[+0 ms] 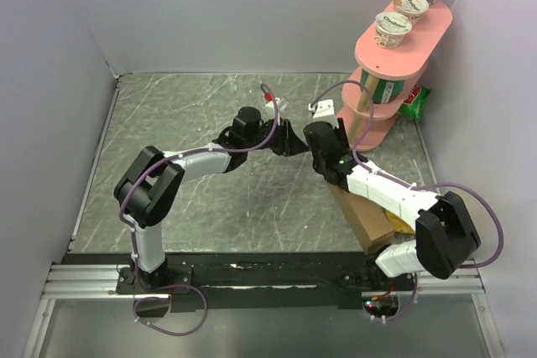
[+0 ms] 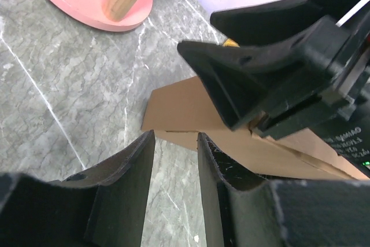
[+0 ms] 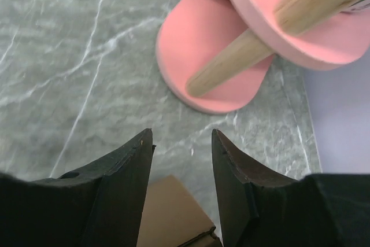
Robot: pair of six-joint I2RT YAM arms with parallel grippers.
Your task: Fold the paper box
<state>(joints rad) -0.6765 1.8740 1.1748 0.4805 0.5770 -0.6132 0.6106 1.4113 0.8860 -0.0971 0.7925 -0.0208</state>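
Box [image 1: 365, 224] mostly under right arm [image 1: 394, 194]; pink shelf [image 1: 401, 48] just beyond, with three cups [image 1: 393, 29] on top. Left gripper [image 2: 175, 137], right gripper [image 3: 181, 135] — both spread, pinching nothing.

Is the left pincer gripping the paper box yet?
No: the left pincer's fingers stand apart over bare table, the paper box lying beyond their tips.

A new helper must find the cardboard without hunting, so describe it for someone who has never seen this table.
Find the pink shelf stand holding yogurt cups at the far right. On the grey marble top, nearer than the stand and partly under the right robot arm, lies the cardboard. It is the only plain brown box there.
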